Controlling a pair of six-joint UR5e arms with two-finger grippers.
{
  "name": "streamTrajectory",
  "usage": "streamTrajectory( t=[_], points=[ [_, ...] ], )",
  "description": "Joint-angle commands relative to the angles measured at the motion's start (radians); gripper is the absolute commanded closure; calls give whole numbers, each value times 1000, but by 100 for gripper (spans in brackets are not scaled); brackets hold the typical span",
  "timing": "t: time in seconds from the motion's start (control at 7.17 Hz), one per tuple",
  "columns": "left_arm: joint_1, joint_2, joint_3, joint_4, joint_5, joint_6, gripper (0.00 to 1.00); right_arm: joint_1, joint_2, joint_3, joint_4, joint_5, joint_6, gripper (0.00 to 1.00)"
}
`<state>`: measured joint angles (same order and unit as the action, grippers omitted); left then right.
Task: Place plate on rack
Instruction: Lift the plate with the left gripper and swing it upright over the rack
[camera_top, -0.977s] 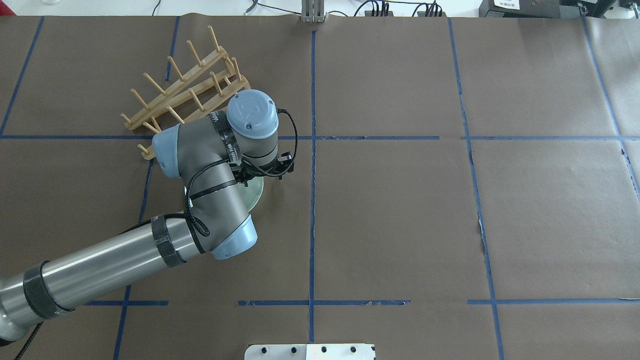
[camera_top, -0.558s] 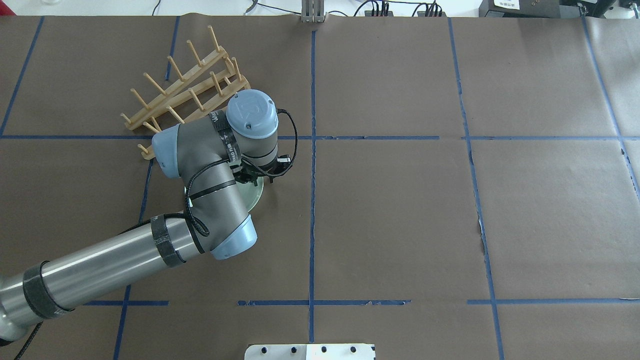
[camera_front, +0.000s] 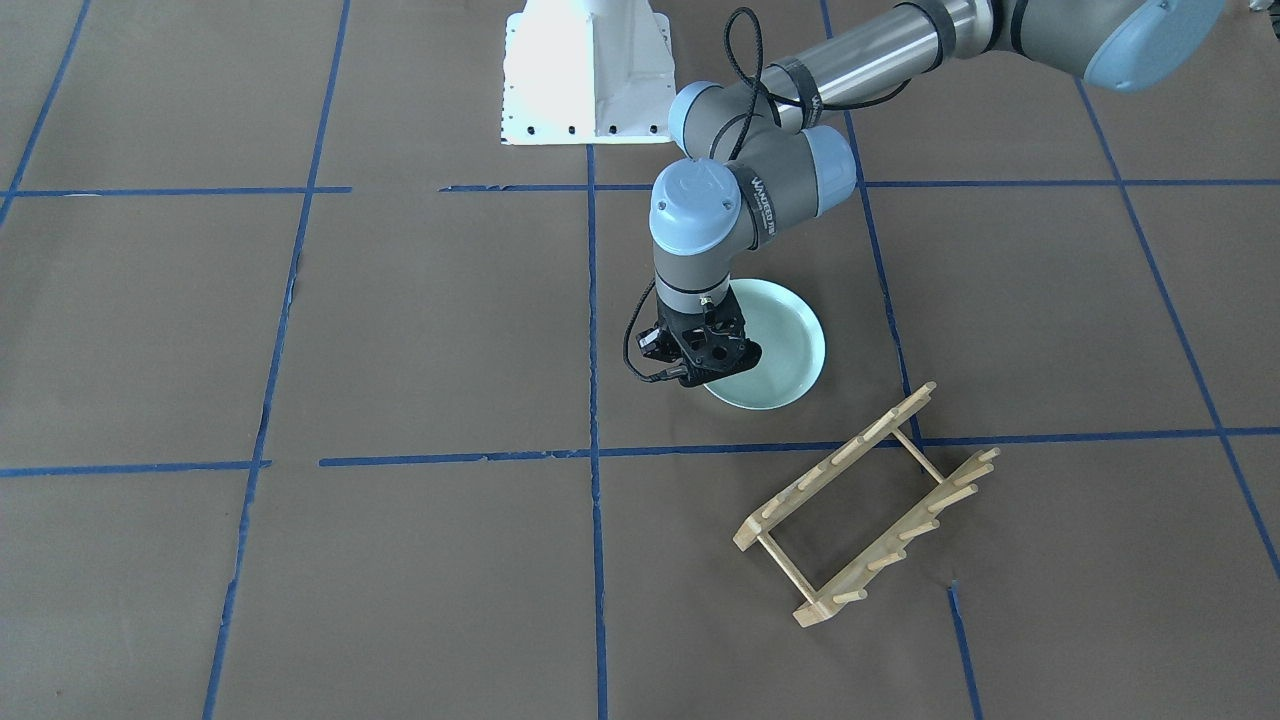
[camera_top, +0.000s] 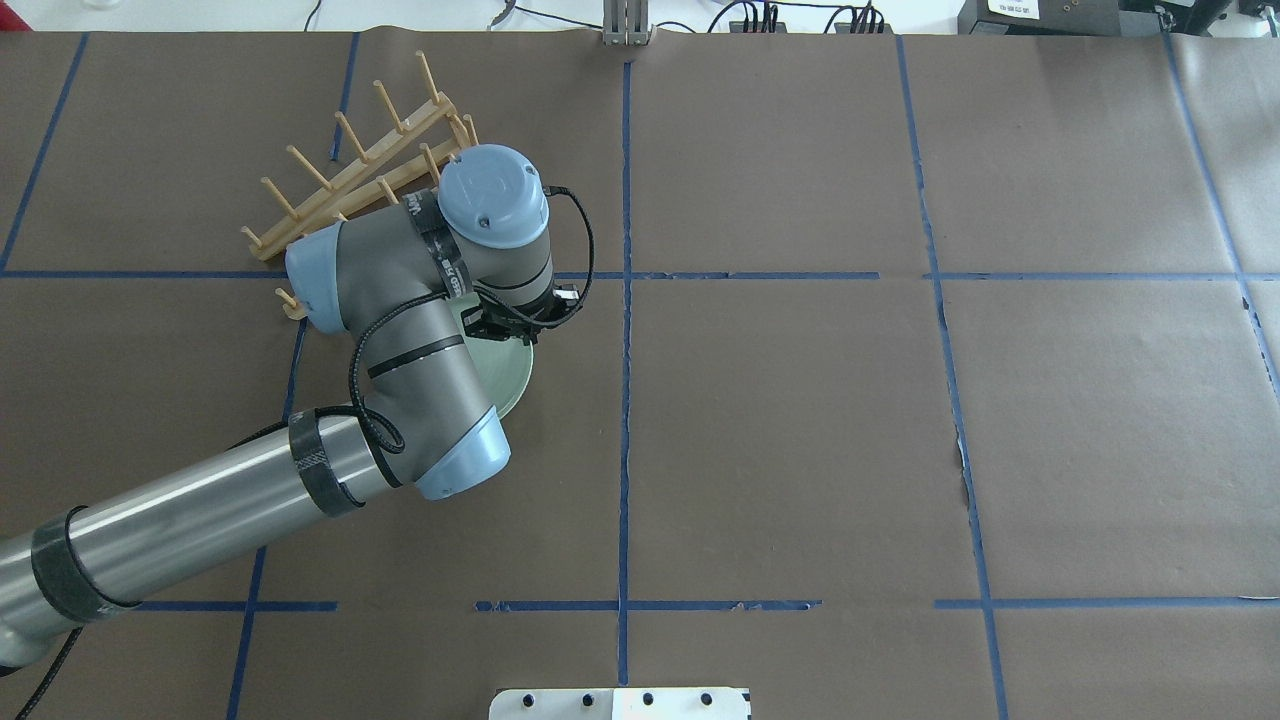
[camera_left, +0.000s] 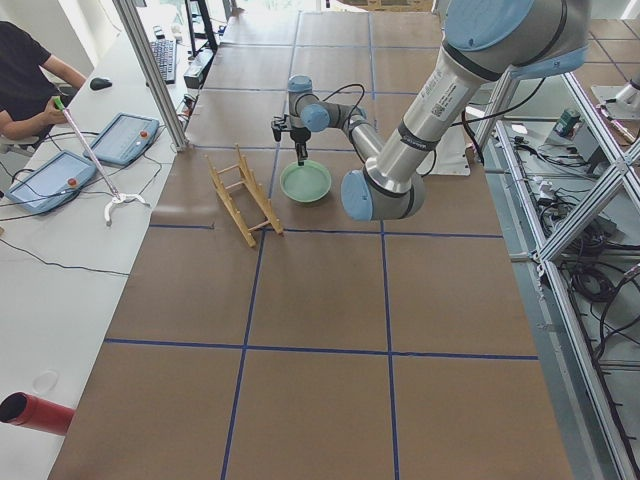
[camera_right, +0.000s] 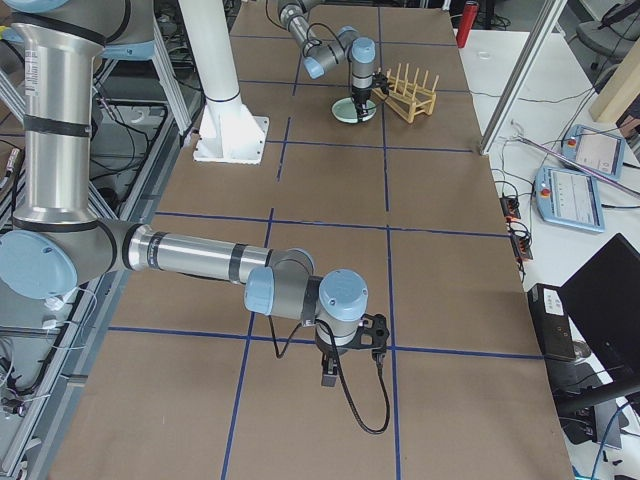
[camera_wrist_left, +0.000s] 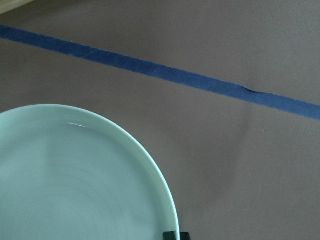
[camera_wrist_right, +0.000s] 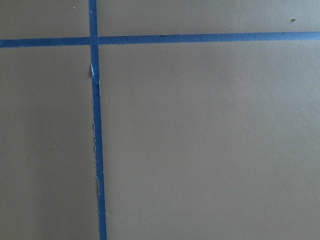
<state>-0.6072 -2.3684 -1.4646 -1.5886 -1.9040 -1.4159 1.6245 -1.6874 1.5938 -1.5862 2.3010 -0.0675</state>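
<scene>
The pale mint-green plate (camera_front: 780, 345) lies just on the robot's side of the light-wood rack (camera_front: 865, 505). It also shows in the overhead view (camera_top: 508, 375), mostly under the left arm. My left gripper (camera_front: 712, 376) points down and is shut on the plate's rim. In the left wrist view the rim (camera_wrist_left: 75, 185) runs between the dark fingertips (camera_wrist_left: 175, 235) at the bottom edge. The rack (camera_top: 340, 175) stands empty, pegs up. My right gripper (camera_right: 350, 355) hangs over bare paper far from both. I cannot tell whether it is open or shut.
Brown paper with blue tape lines (camera_top: 625, 400) covers the table. The white robot base plate (camera_front: 585, 70) sits at the robot's edge. A red cylinder (camera_left: 40, 413) lies at the operators' edge, where a person (camera_left: 25, 80) sits with tablets.
My left wrist has moved only slightly away from the robot toward the rack. The plate has shifted with it and looks slightly larger from overhead.
</scene>
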Motion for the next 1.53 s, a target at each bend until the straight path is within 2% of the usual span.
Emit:
streamTrajectory(
  t=[0.0, 0.28, 0.42, 0.56, 0.7, 0.98, 1.12, 1.26, 1.4],
  points=[
    [-66, 1, -255, 106, -13, -72, 100, 0, 0, 0, 0, 0, 0, 0],
    [-100, -6, -365, 107, -13, -165, 100, 0, 0, 0, 0, 0, 0, 0],
    [-133, -5, -378, 84, -13, -198, 100, 0, 0, 0, 0, 0, 0, 0],
    [-190, 21, -364, -123, -10, -322, 100, 0, 0, 0, 0, 0, 0, 0],
    [-265, 103, -362, -392, -10, -400, 100, 0, 0, 0, 0, 0, 0, 0],
    [-369, 182, -349, -697, -9, -430, 100, 0, 0, 0, 0, 0, 0, 0],
    [-409, 231, -262, -949, -10, -426, 100, 0, 0, 0, 0, 0, 0, 0],
    [-407, 235, -155, -1102, -10, -434, 100, 0, -2, 0, 0, 0, 0, 0],
    [-404, 227, -119, -1158, -9, -443, 100, 0, 0, 0, 0, 0, 0, 0]
  ],
)
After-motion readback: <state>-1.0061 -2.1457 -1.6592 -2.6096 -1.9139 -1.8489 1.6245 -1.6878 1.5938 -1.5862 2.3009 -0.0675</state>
